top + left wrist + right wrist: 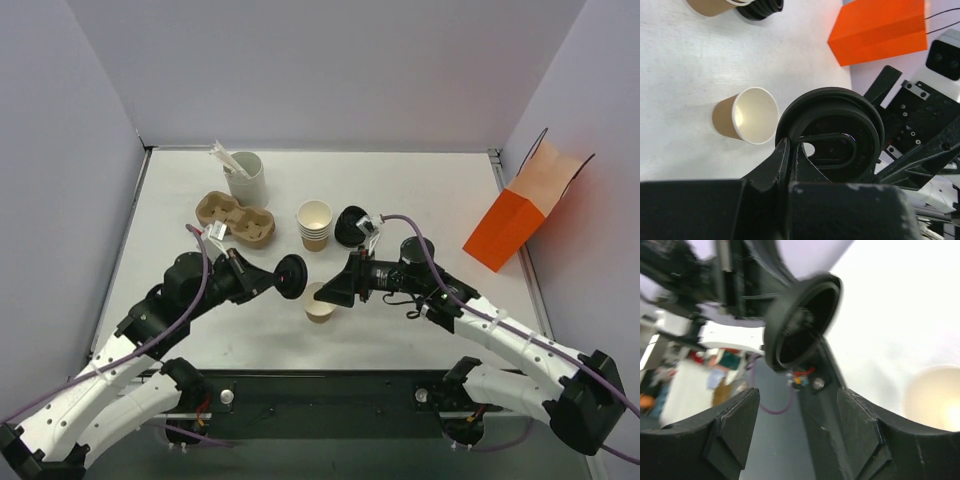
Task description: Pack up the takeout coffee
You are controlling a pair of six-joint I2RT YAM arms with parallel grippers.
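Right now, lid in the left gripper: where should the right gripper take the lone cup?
Lidless paper cup: across its tan side wall, from its right, where the right gripper stands open. It is upright, leaving the rim free for the black lid in the left gripper.

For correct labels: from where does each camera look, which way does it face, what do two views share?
Top external: above and behind the arms, looking down; both arms show.
Left wrist: behind the left gripper, facing the black lid it pinches.
Right wrist: behind the open right gripper, facing that lid.
Shared: both wrist views show the lid and lidless cup.
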